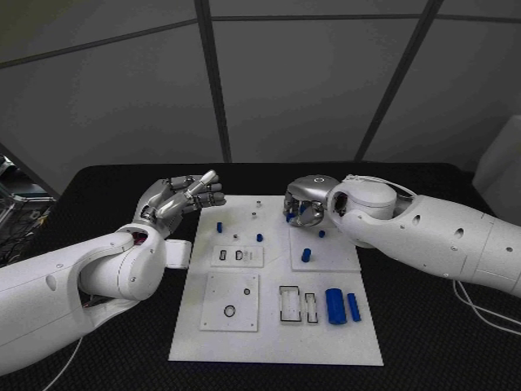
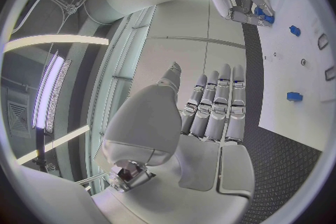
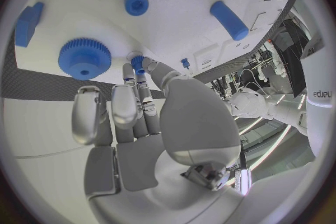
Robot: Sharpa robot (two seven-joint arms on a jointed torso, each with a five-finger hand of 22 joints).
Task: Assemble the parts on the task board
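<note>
The black desk (image 1: pixel 96 187) carries the white board (image 1: pixel 278 326) at its middle, long axis running away from the robot. The left hand (image 1: pixel 181 198) hovers over the desk just off the board's far left corner, empty, its fingers (image 2: pixel 218 106) extended side by side. The right hand (image 1: pixel 308 201) hangs over the board's far right part, much nearer the work. Its fingers (image 3: pixel 133 106) curl down around a small blue peg (image 3: pixel 138 63); the thumb and a fingertip appear to pinch it, though the contact is partly hidden. Just beside the peg stands a blue gear (image 3: pixel 84 58), with a round stud (image 3: pixel 136 3) and an upright cylinder (image 3: pixel 229 20) a little further off. Two more blue cylinders (image 1: pixel 343 307) lie side by side near the board's near right edge, long axes along the board. The coming move probably turns on whether the peg stands upright under the fingertips. The gear crowds one side; the bare board beyond the stud leaves more open room.
</note>
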